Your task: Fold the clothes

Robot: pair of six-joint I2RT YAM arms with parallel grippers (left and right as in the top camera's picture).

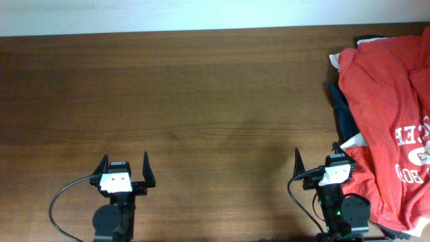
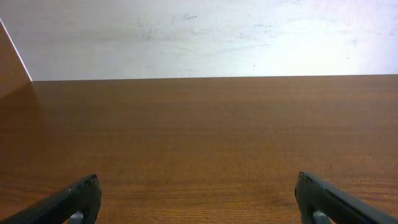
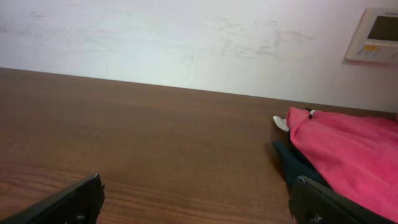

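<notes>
A: Where's the shirt?

B: The red shirt [image 1: 386, 94] lies in a rumpled heap at the far right of the counter [image 1: 201, 101], white lettering up. Part of it runs out of the overhead view. It is piled over a navy garment [image 1: 344, 114], and a bit of white cloth [image 1: 334, 60] pokes out at the top.

A: And the hands?

B: Both hold nothing. The left hand [image 1: 124, 163] sits at the near edge on the left with its fingers spread wide, and its wrist view shows only bare wood between them. The right hand [image 1: 326, 161] is at the near edge too, equally spread. The shirt's hem lies just beside its outer finger. I cannot tell from above whether they touch.

A: Why are they parked there?

B: It looks like a rest pose to me. The arms are held raised at the edge, which leaves the middle of the counter as working room. Spread fingers are ready for a pinch.

A: Progress?

B: Not begun, I'd say, since there is no fold anywhere. The likely first job is pulling the shirt off the pile toward the middle and flattening it. The right hand is nearest, and the left is well apart from the cloth.

A: Risks?

B: The layers. A pinch could catch the navy garment underneath. Limp cotton will also drape and bunch when lifted.
</notes>
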